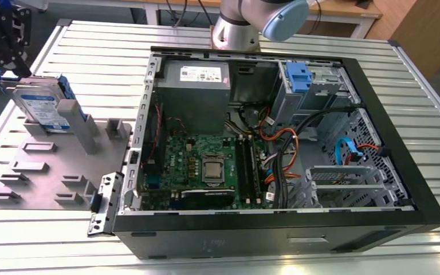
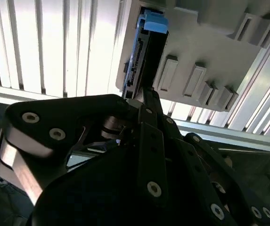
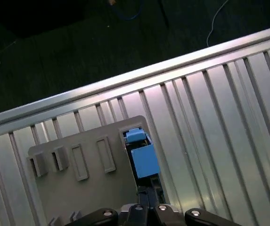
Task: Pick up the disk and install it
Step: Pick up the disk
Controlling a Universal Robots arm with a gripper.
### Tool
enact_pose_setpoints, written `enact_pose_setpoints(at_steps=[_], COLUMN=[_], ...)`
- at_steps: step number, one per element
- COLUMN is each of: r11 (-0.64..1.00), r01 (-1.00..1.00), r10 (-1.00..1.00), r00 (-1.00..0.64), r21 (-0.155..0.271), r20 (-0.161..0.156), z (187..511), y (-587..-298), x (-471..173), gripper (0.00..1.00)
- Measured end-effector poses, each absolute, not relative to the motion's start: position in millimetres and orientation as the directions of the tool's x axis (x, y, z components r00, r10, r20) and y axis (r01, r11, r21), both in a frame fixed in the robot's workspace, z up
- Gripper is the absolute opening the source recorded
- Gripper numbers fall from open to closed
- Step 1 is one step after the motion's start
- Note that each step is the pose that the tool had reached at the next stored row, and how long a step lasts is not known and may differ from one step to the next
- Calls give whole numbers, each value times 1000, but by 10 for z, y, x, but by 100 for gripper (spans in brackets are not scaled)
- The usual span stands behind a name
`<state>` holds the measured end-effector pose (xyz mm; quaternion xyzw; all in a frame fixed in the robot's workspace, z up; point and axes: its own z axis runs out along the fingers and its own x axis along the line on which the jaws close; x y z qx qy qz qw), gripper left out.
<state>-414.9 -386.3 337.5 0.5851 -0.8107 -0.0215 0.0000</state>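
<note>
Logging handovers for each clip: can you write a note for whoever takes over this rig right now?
Claw: hovers just above the top edge of the disk; whether it touches cannot be told.
Disk: stands upright in the grey holder rack, on the exterior view's left of the open computer case.
Done: the claw is lined up over the disk; nothing installed.
Left: lifting the disk out of the rack and installing it in the case.

Disk (image 1: pixel 43 106): one
Grey holder plate (image 1: pixel 40 172): one, near table (image 1: pixel 281 34) edge at exterior view's left
Slatted table: one
Open computer case (image 1: pixel 243 240): one
Inside case: one power-supply box (image 1: pixel 193 77), one motherboard (image 1: pixel 204 166), one blue cable (image 1: pixel 341 150), one blue plastic tab (image 1: pixel 298 77)
Robot arms (image 1: pixel 239 26): two
</note>
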Motion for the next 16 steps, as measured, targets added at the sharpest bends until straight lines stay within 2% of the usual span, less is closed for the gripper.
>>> enact_pose_setpoints(at_steps=[16], r11=[54], r01=[-998], r10=[-998], r00=[-55], r21=[35], r20=[-26], z=[3367], y=[-3863], x=[-4149], gripper=[11])
